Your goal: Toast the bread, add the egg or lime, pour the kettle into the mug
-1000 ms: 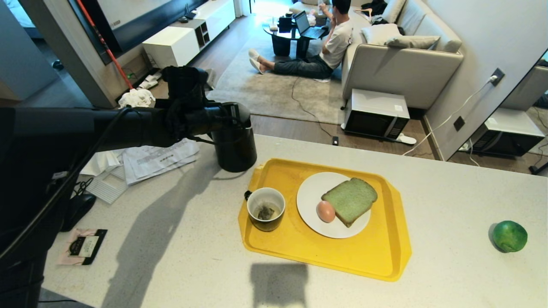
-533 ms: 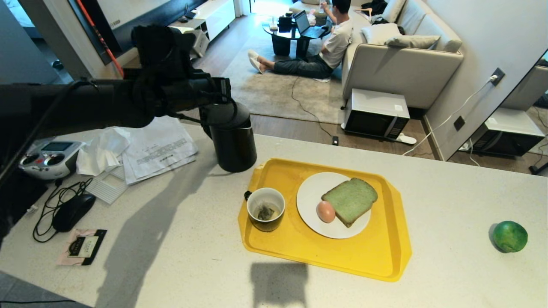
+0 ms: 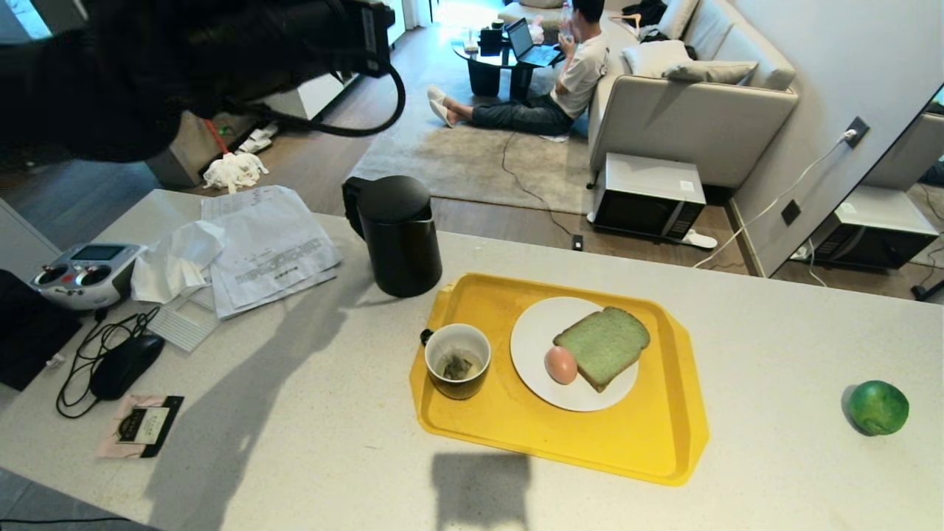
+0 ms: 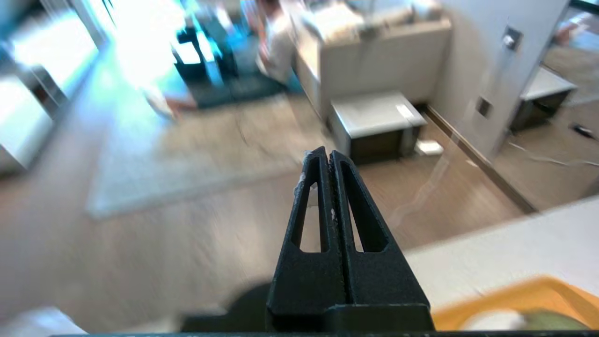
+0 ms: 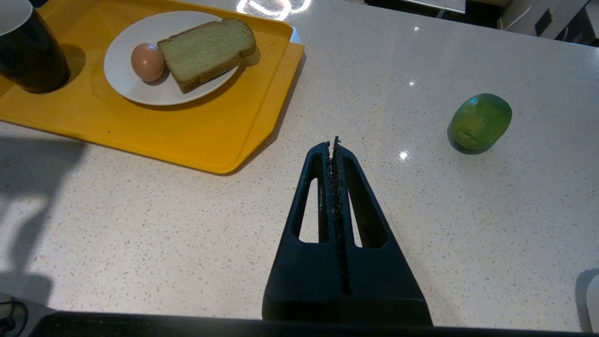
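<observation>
Both grippers pinched shut, empty: left gripper (image 4: 330, 157) high above the kettle (image 3: 398, 234) at the counter's (image 3: 310, 413) far edge, right gripper (image 5: 333, 147) over bare counter between tray (image 3: 656, 442) and lime (image 3: 877, 407). Tray holds mug (image 3: 458, 361) with tea bag (image 3: 458, 366), plus plate (image 3: 538, 332) with egg (image 3: 560, 364) touching bread (image 3: 603, 345).

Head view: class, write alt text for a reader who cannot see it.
A yellow tray on a pale counter holds a mug with a tea bag and a white plate bearing green bread and an egg. A black kettle stands behind; a lime lies far right.

printed papers (image 3: 269, 251) on counter, text too small to read
</observation>
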Available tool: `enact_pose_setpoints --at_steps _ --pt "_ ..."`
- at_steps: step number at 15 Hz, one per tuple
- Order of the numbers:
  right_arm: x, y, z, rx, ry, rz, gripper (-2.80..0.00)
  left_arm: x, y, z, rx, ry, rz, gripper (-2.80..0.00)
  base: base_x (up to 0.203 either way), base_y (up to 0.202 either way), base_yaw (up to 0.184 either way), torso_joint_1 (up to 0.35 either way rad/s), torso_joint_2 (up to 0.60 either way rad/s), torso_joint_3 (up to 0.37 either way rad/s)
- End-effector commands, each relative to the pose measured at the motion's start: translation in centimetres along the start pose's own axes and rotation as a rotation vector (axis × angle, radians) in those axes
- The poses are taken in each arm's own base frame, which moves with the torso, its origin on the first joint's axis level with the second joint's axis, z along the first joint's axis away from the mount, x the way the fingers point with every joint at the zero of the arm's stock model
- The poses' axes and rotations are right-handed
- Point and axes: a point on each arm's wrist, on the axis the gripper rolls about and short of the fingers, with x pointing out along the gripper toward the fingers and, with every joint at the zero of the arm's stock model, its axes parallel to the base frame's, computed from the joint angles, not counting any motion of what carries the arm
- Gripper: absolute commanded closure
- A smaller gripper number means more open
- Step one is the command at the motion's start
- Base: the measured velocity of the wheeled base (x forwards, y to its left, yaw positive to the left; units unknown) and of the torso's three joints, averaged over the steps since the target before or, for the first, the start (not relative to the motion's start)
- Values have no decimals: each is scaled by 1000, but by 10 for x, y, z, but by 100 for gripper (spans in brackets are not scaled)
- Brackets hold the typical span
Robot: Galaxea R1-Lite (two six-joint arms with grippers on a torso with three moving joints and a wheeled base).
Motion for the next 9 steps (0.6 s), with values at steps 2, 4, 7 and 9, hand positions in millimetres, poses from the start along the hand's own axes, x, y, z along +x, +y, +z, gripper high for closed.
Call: enact_pose_setpoints --at_steps 2,4,7,9 --pt "0 0 0 -1 2 0 0 -59 7 57 117 -107 28 0 0 0 0 0 0 0" --pt "0 0 0 -1 2 0 0 -94 4 52 141 -48 16 0 0 0 0 0 0 0" --pt "0 0 0 0 2 0 0 -163 -1 26 153 88 58 0 0 0 0 0 0 0" --pt "0 0 0 1 2 0 0 -224 -2 13 166 133 128 0 0 0 0 0 0 0"
